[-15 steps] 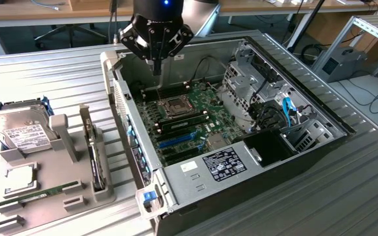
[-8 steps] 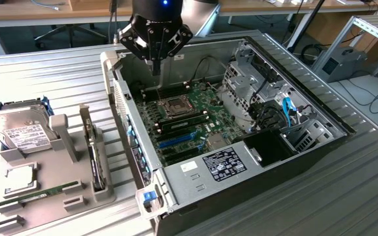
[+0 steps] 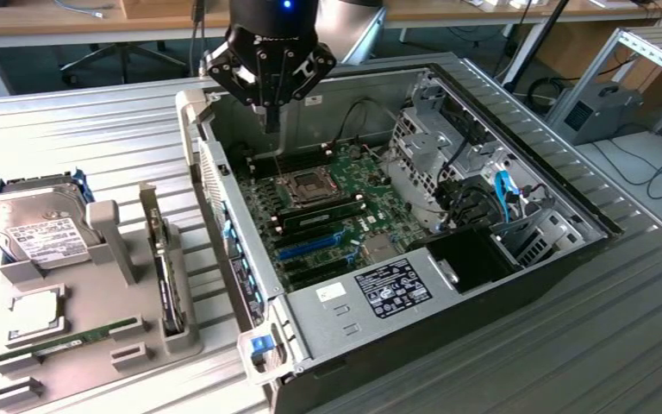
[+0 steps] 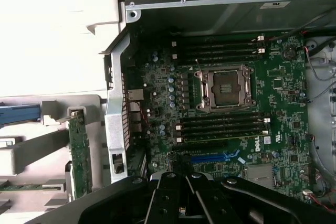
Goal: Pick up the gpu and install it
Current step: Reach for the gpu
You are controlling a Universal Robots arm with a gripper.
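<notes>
I see the gripper (image 3: 270,121) clenched on nothing, hanging over the open case (image 3: 481,319) above the motherboard (image 3: 354,194), while the gpu (image 3: 168,276) stands edge-on in its grey holder (image 3: 90,362) on the counter (image 3: 101,129), well apart toward the exterior view's left, untouched.

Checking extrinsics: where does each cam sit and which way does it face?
Exterior view: off-arm, high, angled down on the open black computer case; shut claw shows above it.
Wrist view: on the wrist, looking down at the green motherboard; black claw linkage shows.
Shared: motherboard, case and green edge-on gpu card in grey holder.
</notes>
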